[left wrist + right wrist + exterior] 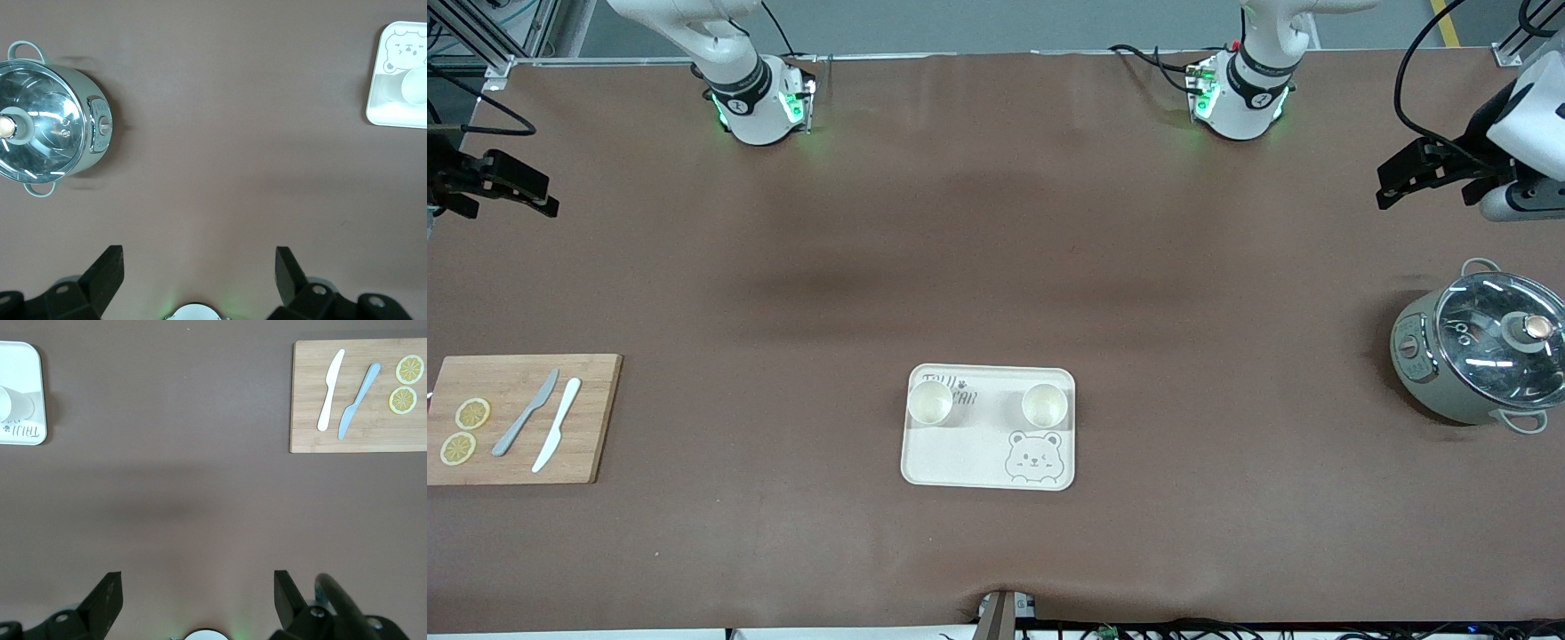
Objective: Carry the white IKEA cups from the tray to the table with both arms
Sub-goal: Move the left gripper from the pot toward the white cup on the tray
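Observation:
Two white IKEA cups stand upright on the cream bear-print tray (960, 453), near the tray's edge that faces the robots. One cup (929, 403) is toward the right arm's end, the other (1045, 404) toward the left arm's end. The left gripper (1392, 182) is open and empty, up over the table's left-arm end above the pot. The right gripper (547, 197) is open and empty over the right-arm end. The left wrist view shows its open gripper (199, 267), one cup (415, 87) and the tray (393, 113). The right wrist view shows its open gripper (197, 590), a cup (13, 403) and the tray (23, 360).
A pale green lidded pot (1480, 347) sits at the left arm's end and shows in the left wrist view (47, 127). A wooden cutting board (596, 418) with two knives and two lemon slices lies at the right arm's end; it shows in the right wrist view (307, 387).

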